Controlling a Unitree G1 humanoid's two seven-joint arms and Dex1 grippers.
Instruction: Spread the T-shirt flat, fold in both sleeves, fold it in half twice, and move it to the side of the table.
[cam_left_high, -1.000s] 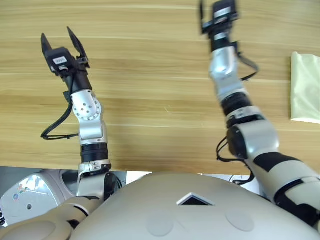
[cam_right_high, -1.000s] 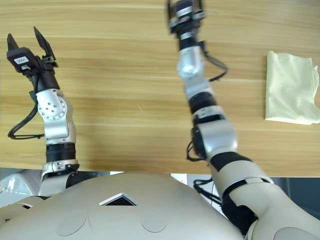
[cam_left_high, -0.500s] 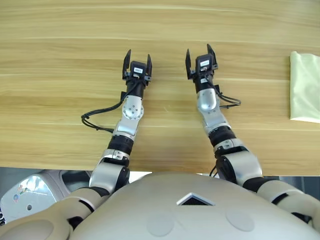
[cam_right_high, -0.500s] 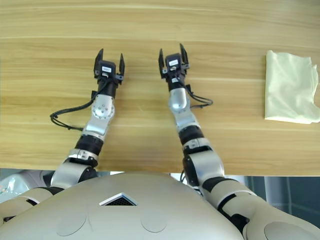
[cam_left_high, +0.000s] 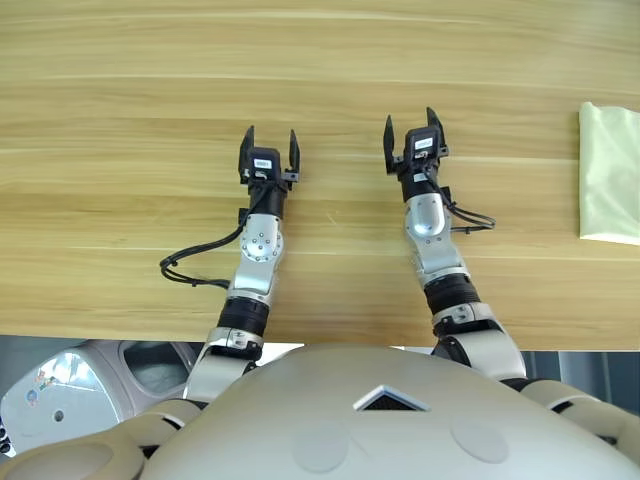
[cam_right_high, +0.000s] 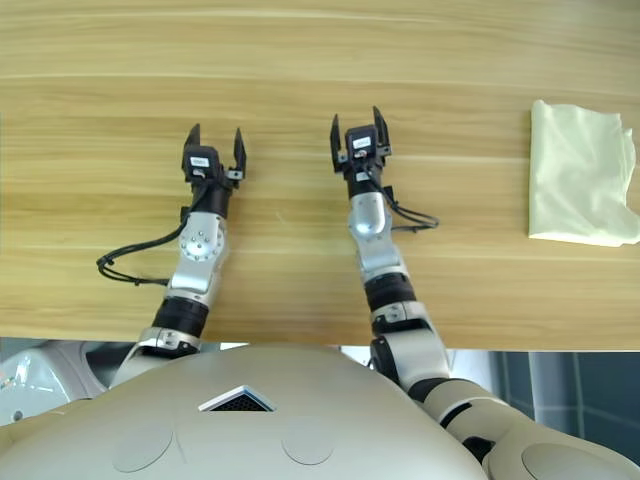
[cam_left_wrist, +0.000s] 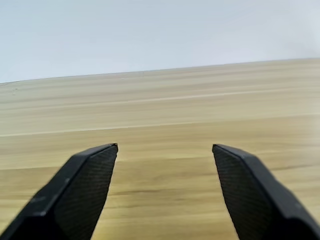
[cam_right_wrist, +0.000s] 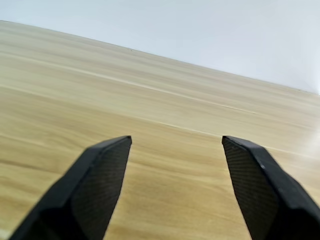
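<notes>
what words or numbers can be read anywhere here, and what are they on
Left label, white, on the left gripper: dark print, too small to read.
Right label, white, on the right gripper: too small to read.
T-shirt and table: no text on either.

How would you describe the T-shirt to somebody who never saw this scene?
Start at the wooden table, then go to its right side, past the right gripper. The T-shirt lies there, folded, pale yellow, the only cloth on the wood.
</notes>
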